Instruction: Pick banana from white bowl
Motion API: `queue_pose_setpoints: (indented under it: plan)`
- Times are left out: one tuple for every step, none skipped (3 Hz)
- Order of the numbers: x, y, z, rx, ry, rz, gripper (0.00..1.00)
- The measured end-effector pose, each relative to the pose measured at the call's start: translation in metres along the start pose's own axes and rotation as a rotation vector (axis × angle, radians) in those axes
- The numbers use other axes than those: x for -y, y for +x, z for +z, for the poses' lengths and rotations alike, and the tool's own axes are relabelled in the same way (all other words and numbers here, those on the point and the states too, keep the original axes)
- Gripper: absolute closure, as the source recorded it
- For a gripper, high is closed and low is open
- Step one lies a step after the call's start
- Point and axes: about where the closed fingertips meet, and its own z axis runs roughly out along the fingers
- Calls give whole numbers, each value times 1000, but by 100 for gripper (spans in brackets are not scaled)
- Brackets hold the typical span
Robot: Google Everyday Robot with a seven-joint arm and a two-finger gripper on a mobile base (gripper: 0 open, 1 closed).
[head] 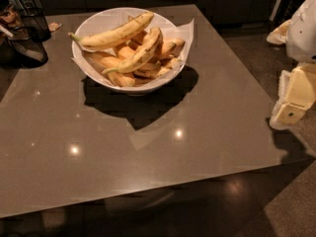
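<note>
The white bowl (94, 65), lined with white paper whose corners stick out past the rim, stands on the far middle of the brown table (148, 147). The banana (141, 53), curved and yellow with dark speckles near its blunt upper end, lies on top of the pile with its thin stem pointing down-left. A longer, straighter banana with a green stem (116, 32) lies behind it, and shorter orange-tinted bananas (111, 63) lie under both. My gripper (290, 108) is a cream-coloured piece at the right edge of the view, off the table's right side and far from the bowl.
Two black wire-mesh holders (27, 41) stand at the table's far left corner. A small orange scrap (53, 26) lies near them. Dark cabinets run behind the table. Floor shows to the right and front of the table.
</note>
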Motion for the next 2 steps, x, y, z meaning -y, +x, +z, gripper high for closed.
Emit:
queue_pose_setpoints:
  plan:
    - [0,0,0,0,0,0,0]
    - [6,-8,-4,-20,30,-31,0]
